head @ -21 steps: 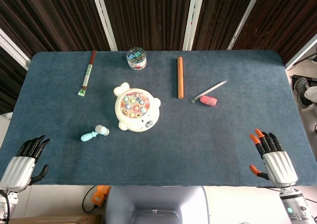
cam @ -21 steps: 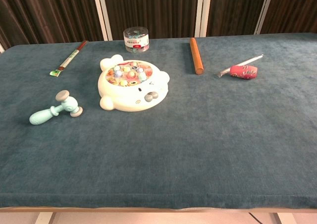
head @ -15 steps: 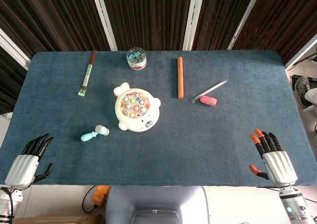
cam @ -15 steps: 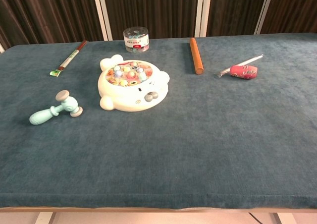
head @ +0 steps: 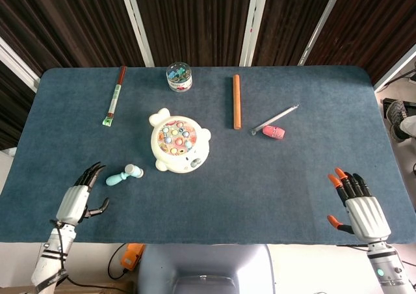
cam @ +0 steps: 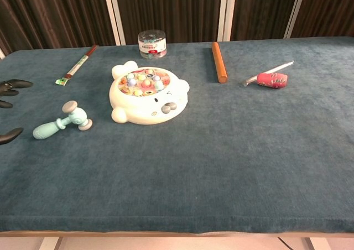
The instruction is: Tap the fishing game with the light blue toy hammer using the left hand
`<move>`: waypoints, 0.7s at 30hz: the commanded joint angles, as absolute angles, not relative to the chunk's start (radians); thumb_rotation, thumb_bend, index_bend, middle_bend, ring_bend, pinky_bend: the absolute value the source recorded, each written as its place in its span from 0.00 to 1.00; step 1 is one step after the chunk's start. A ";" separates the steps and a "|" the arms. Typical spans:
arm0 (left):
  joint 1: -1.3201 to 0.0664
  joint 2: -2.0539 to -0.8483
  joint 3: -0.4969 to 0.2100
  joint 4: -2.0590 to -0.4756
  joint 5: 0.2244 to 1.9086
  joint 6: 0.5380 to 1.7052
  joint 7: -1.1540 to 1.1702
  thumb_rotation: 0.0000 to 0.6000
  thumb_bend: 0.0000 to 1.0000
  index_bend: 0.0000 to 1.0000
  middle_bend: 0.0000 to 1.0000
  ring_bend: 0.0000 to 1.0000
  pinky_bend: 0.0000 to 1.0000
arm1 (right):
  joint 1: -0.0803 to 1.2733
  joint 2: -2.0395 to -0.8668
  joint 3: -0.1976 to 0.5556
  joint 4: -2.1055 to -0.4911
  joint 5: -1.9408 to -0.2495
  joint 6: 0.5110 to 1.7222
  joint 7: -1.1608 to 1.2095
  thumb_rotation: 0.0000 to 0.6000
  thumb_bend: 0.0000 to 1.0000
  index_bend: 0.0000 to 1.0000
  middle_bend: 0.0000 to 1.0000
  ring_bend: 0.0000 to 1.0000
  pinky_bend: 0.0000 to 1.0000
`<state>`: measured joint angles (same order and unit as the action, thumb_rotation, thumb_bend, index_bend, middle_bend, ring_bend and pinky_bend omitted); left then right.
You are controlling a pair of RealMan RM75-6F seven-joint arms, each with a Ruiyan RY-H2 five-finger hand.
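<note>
Hammer (head: 123, 175) flat, handle toward left hand (head: 79, 200), head toward fishing game (head: 179, 142).

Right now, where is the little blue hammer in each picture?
Head view: the hammer lies lower left, just beyond the open left hand.
Chest view: the hammer lies at the left, near dark fingertips.
Shared landmark: the fishing game sits to its right.

**Other items on the blue cloth**

A clear round tub (head: 179, 77) of small colourful pieces is placed at the far edge. A red-and-green wrapped stick (head: 115, 94) is laid to the far left. An orange rod (head: 237, 101) is set lengthwise right of centre. A pink patterned case (head: 273, 132) is seen touching a thin grey pen (head: 275, 119).
</note>
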<state>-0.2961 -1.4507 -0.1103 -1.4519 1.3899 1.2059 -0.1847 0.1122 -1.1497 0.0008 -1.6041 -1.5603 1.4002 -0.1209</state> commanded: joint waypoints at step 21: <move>-0.409 -1.677 -0.209 -1.226 1.198 1.118 -0.035 1.00 0.38 0.26 0.15 0.11 0.16 | 0.124 -1.124 -0.020 -1.616 -1.579 1.374 -0.072 1.00 0.36 0.00 0.00 0.00 0.00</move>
<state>-0.4035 -1.6610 -0.2051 -1.2452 1.2044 1.1152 -0.0439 0.1237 -1.1247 -0.0197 -1.6155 -1.5790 1.3741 -0.0727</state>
